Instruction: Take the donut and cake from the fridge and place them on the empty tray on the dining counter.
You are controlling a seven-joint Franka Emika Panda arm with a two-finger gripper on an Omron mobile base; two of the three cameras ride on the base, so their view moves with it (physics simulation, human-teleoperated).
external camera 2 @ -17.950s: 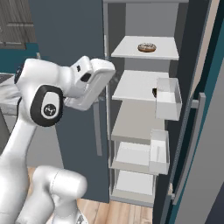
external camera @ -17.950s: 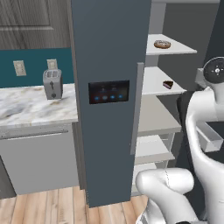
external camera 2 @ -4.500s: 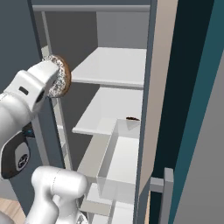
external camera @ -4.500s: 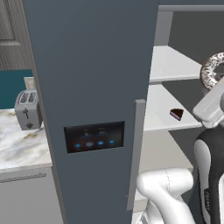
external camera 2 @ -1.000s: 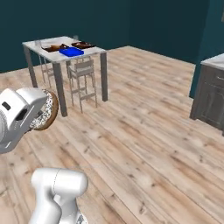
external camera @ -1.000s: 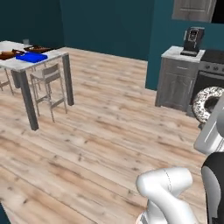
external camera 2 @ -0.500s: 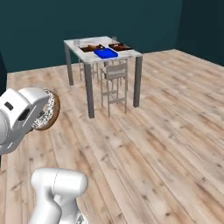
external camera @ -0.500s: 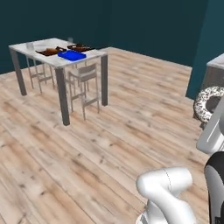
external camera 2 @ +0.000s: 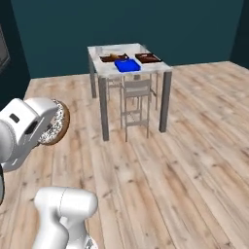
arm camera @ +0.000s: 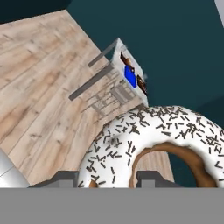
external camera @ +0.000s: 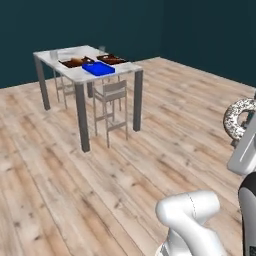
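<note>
My gripper (arm camera: 111, 180) is shut on the donut (arm camera: 131, 135), a ring with pale icing and dark speckles. I carry it high above the wooden floor, at the right edge of the left base view (external camera: 237, 118) and at the left of the right base view (external camera 2: 53, 122). Across the floor stands the dining counter (external camera 2: 97, 51), a marble top on thin grey legs (external camera: 52, 55). The bright blue tray (external camera 2: 127, 65) lies on its near side (external camera: 98, 68) and shows small in the hand view (arm camera: 130, 76). The cake and the fridge are out of view.
Two dark brown trays (external camera 2: 113, 58) (external camera 2: 148, 58) lie behind the blue one. Grey stools (external camera 2: 136, 99) stand under the counter on the side facing me (external camera: 112, 107). Bare wooden floor lies between me and the counter, and dark teal walls stand behind it.
The whole scene has shifted as the base drives and turns. The dining counter now stands nearer and closer to the middle of both base views. The donut stays in my grip.
</note>
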